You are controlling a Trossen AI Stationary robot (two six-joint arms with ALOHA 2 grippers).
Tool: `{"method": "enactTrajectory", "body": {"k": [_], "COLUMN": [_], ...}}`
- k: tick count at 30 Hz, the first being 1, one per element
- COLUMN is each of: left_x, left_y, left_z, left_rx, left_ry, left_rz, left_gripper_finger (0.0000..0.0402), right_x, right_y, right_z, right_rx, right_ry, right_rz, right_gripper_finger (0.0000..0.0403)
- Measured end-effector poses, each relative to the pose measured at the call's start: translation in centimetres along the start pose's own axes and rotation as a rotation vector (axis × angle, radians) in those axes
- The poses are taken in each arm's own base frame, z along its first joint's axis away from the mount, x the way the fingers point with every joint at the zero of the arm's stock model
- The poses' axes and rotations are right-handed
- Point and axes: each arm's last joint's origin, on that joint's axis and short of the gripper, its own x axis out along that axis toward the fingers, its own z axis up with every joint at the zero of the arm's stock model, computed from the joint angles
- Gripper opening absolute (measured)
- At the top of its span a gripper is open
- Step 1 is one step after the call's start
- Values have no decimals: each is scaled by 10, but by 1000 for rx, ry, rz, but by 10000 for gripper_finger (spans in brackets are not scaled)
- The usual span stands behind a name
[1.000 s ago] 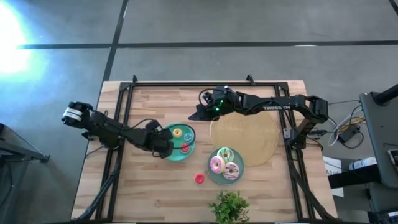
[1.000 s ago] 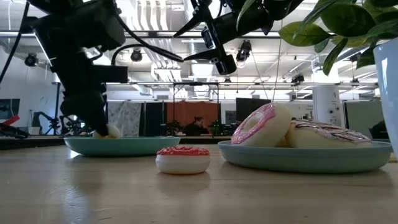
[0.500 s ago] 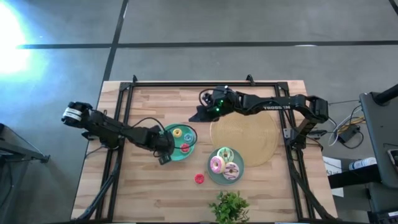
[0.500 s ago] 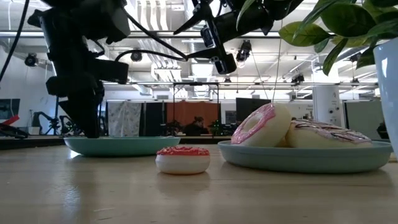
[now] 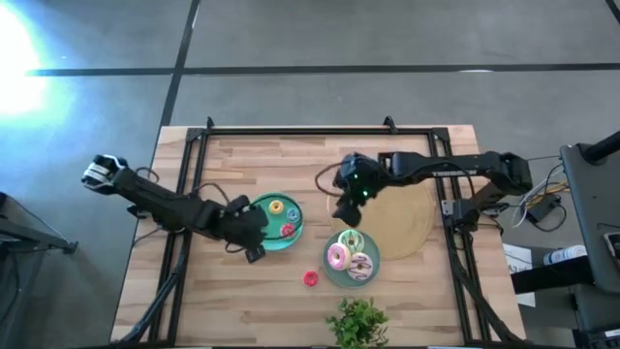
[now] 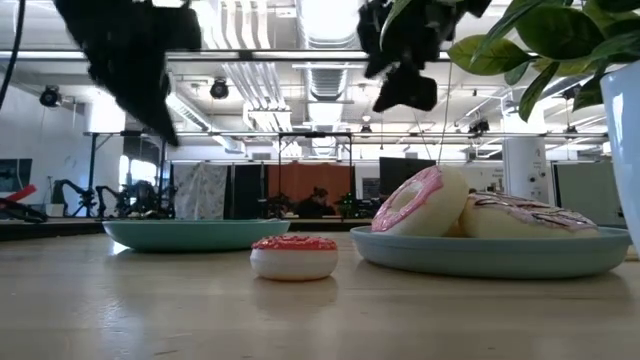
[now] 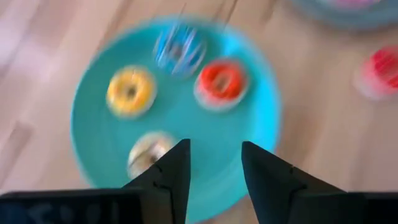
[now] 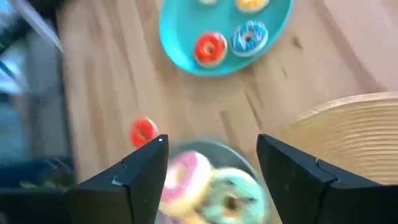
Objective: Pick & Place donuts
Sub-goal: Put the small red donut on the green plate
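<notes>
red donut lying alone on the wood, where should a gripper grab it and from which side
Probably from straight above, fingers across the ring's outer edge. The red donut lies flat on the table, beside but apart from the plate of big donuts, with bare wood on its other sides. It sits low, so a sideways approach would likely scrape the wood.

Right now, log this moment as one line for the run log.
left gripper: open, empty, above small-donut plate | right gripper: open, empty, above big-donut plate | red donut: on table
</notes>
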Motion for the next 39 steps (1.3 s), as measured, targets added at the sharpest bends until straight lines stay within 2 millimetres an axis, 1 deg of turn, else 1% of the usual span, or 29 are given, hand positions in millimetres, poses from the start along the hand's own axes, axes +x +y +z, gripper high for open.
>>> {"method": "enactTrajectory", "body": {"k": [3, 5, 9, 13, 16, 18, 21, 26, 29, 32, 36, 39], "left_x": [-17, -25, -36, -48, -58, -65, -71, -76, -77, -76, -72, -70], "left_y": [-10, -15, -20, -23, -25, -25, -18, -4, 4, 14, 28, 39], "left_z": [5, 9, 12, 8, 1, -1, -5, -14, -19, -28, -43, -53], "left_rx": [-49, -116, -267, -381, -401, -396, -382, -326, -272, -252, -263, -289], "left_ry": [-144, -214, -271, -278, -319, -359, -372, -343, -351, -363, -362, -373], "left_rz": [-89, -164, -268, -323, -322, -317, -282, -206, -198, -204, -227, -254], "left_gripper_finger": [117, 117, 117, 117, 117, 117, 117, 117, 117, 117, 117, 117], "right_x": [5, 14, 40, 70, 90, 101, 112, 133, 150, 167, 182, 188], "right_y": [10, 19, 30, 39, 47, 51, 59, 69, 73, 78, 78, 79], "right_z": [-12, -18, -27, -37, -44, -47, -43, -34, -27, -23, -22, -22], "right_rx": [-167, -256, -395, -513, -582, -595, -594, -607, -609, -582, -550, -555], "right_ry": [45, 68, 117, 182, 228, 251, 248, 234, 240, 253, 330, 358], "right_rz": [-18, 0, 25, 36, 50, 51, 58, 71, 74, 76, 44, 32], "right_gripper_finger": [234, 229, 221, 219, 219, 219, 219, 219, 219, 219, 219, 219]}}
